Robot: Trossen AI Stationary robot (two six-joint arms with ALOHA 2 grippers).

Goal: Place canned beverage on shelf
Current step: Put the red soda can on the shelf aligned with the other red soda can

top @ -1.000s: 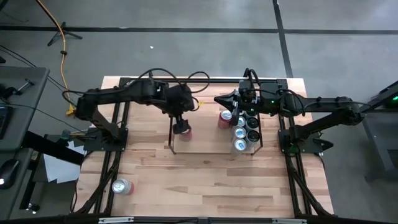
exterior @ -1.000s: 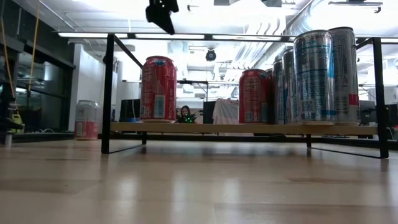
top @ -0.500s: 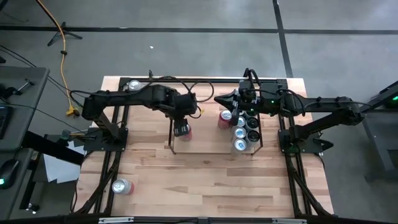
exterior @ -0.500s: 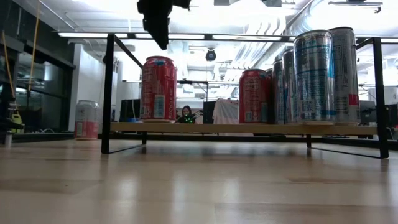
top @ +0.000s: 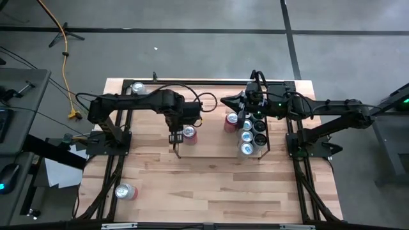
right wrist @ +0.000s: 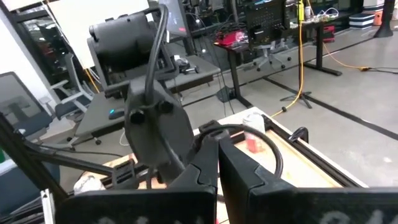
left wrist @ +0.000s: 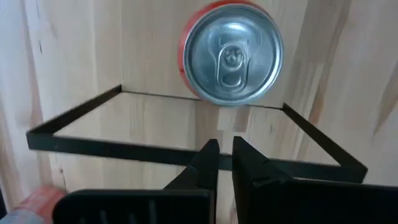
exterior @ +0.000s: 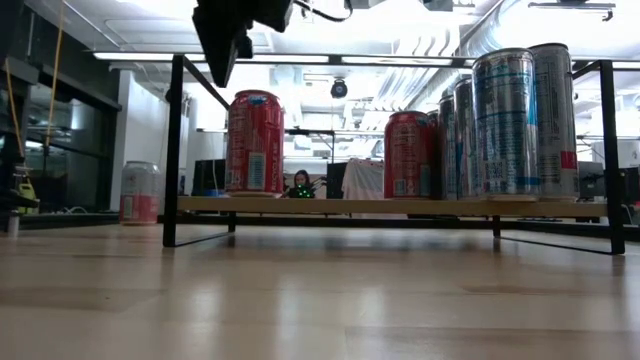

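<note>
Can (left wrist: 231,53), red-sided, silver-topped, upright.

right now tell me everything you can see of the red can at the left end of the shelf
The red can is metal, with a red body and a plain silver top with its pull tab flat, so it looks unopened. It stands upright and alone on the wooden board of the shelf, near the left end frame, well apart from the cans grouped at the right end. Nothing grips it: the left gripper is shut, off to one side above it.
</note>
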